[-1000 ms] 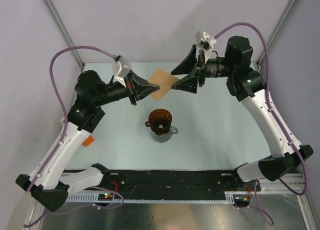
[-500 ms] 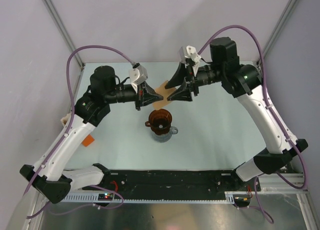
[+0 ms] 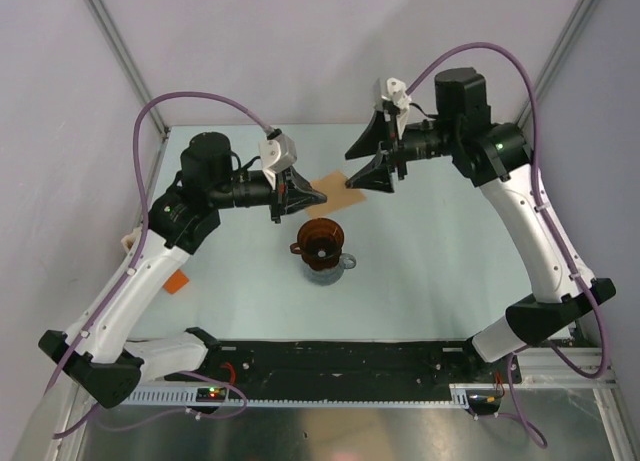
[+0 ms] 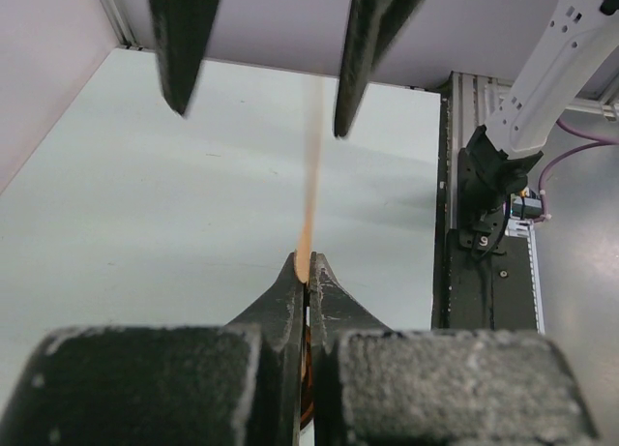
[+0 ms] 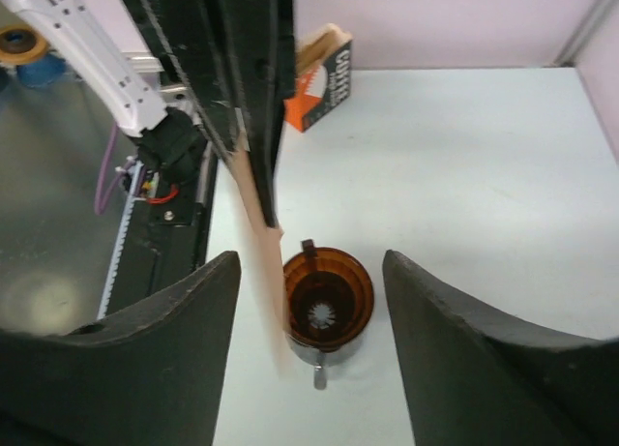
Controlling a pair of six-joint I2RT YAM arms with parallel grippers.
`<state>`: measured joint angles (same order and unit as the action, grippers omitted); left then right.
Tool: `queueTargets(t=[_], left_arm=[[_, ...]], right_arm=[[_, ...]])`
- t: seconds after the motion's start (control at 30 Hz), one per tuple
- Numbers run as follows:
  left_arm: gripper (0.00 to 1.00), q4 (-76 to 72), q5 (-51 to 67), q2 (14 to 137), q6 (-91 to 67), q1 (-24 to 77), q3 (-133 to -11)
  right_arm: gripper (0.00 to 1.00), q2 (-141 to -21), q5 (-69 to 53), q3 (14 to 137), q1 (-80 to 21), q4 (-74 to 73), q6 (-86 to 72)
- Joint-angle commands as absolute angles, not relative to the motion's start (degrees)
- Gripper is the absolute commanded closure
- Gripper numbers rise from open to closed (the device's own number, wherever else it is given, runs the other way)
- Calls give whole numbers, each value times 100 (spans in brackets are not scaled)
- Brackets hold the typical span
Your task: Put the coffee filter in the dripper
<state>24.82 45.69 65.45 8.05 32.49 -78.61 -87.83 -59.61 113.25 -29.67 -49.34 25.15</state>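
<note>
My left gripper (image 3: 306, 194) is shut on one edge of the coffee filter (image 3: 333, 187), a flat light-tan paper held in the air just behind the dripper. In the left wrist view the coffee filter (image 4: 311, 165) stands edge-on out of the pinched fingertips (image 4: 293, 277). My right gripper (image 3: 351, 168) is open, its fingers either side of the filter's far end without touching it. The dripper (image 3: 322, 242), reddish-brown and translucent, sits on a clear glass jug at the table's middle. From the right wrist, the dripper (image 5: 327, 299) lies below the open right gripper (image 5: 309, 262), with the filter (image 5: 261, 272) hanging beside it.
A small orange box (image 3: 177, 282) lies near the table's left edge; the right wrist view shows the box (image 5: 319, 76) behind my left arm. The black base rail (image 3: 340, 361) runs along the near edge. Grey walls close the back and sides.
My left arm lowered the filter toward the dripper, then held still. The right gripper came in around the filter's free end, then drew back slightly up and right, staying open.
</note>
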Motion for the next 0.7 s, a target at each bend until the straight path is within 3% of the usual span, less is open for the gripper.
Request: queueTargets(t=[0.0, 0.13, 0.2, 0.4, 0.57, 0.67], left_arm=[[100, 2528, 4728, 6467, 981, 3259, -8017], [100, 2605, 4793, 6572, 1021, 3260, -8126], [100, 2651, 4769, 6598, 1031, 3261, -8166], [100, 2731, 4684, 6637, 1010, 3252, -8218], [100, 2727, 4622, 6697, 933, 3260, -8351], [100, 2729, 4588, 6697, 912, 3260, -8405]], right_arm=[[29, -8533, -5943, 11570, -2785, -4889, 2426], [22, -8667, -5827, 11658, -3032, -4964, 2552], [26, -8745, -5865, 11732, -3153, -5016, 2607], [58, -8833, -5983, 11731, -3356, -4894, 2644], [71, -8962, -6013, 11764, -3504, -4937, 2710], [89, -9045, -6023, 11762, -3525, -5060, 2763]])
